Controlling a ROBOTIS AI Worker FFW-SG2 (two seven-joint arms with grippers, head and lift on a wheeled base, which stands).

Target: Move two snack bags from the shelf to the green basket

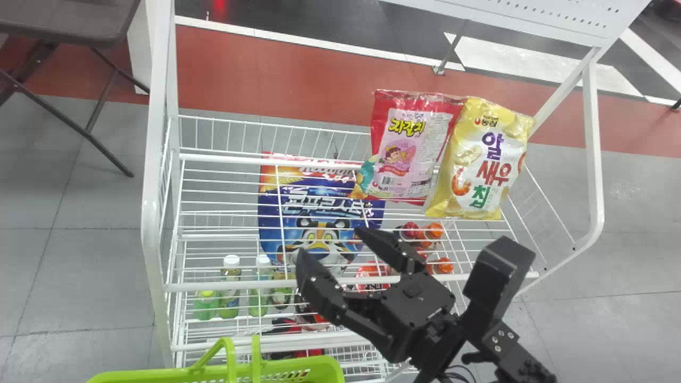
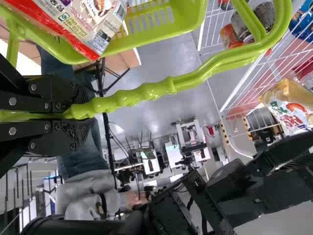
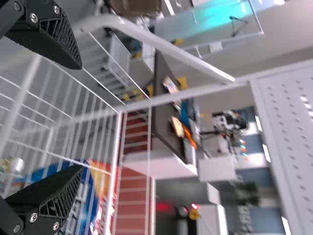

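Working this from remote, I've got the white wire rack [image 1: 157, 213] as my ref. Folding table [image 1: 69, 21] stands off the rack's left, rear end. Green basket [image 1: 319, 365] sits at the rack's front, twd its left, w/ a red-and-white bag [image 2: 83, 29] in it, poking past the rim. Big blue bag [image 1: 298, 213] shows thru the rack's top-tier wires, abt mid-rack. My two snack bags, pink-and-red bag [image 1: 407, 154] and yellow bag [image 1: 479, 159], are on the rack's top tier, rear right, side by side w/ edges overlapping, yellow on the right.

R gripper [image 1: 330, 242] is over the rack's front part, jaws released, spread wide. Rel. to those jaws, both bags lie farther back on the rack and to the right, apart from the fingertips; pink-and-red is the nearer, yellow is farther right. L gripper [image 2: 73, 111] is out front of the rack w/ the basket, jaws clenched on its green handle [image 2: 146, 93]. Smallest stuff: green bottles [image 1: 229, 282] thru the wires at the rack's front left, orange-capped bottles [image 1: 432, 232] likewise twd its right.
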